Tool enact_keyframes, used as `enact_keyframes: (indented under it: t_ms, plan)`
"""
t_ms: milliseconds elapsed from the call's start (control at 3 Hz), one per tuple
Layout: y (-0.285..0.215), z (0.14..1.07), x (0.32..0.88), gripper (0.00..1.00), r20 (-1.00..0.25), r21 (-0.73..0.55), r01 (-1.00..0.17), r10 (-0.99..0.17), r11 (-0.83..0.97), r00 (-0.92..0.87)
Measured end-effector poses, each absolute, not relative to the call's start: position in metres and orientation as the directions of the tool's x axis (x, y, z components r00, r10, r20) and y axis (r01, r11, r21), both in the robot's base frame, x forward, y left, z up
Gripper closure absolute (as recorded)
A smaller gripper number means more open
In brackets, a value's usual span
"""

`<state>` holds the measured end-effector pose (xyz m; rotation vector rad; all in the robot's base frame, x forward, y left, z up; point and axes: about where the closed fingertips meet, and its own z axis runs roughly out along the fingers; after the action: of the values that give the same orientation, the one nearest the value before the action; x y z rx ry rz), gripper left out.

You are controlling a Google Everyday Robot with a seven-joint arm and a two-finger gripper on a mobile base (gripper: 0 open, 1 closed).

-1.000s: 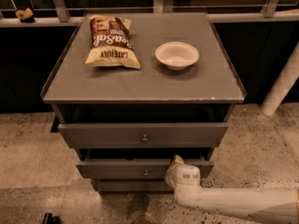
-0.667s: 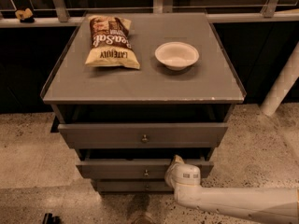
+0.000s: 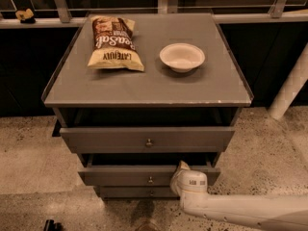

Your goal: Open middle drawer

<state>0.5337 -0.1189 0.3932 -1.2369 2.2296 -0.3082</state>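
Three drawers here. The middle drawer (image 3: 120, 175) sits between the wide top drawer (image 3: 106, 139) and the narrow bottom drawer (image 3: 120, 192), and it's already poking out a bit. The gripper (image 3: 181, 169) is at its top edge, just right of the knob (image 3: 150, 179), and I can't tell if the jaws are open or closed. I'd get a solid hold on that lip, then pull straight out and level so the drawer doesn't rack sideways or slip free.

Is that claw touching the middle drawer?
Yes. In the camera view the gripper is touching the middle drawer's top edge.
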Motion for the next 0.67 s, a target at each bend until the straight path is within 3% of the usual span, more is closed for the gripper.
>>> enact_keyframes:
  t_ms: [667]
  plan:
    - [-0.1226, 0.3868, 0.5144, 1.00, -0.336, -0.460, -0.734, -0.863, 0.500, -0.377]
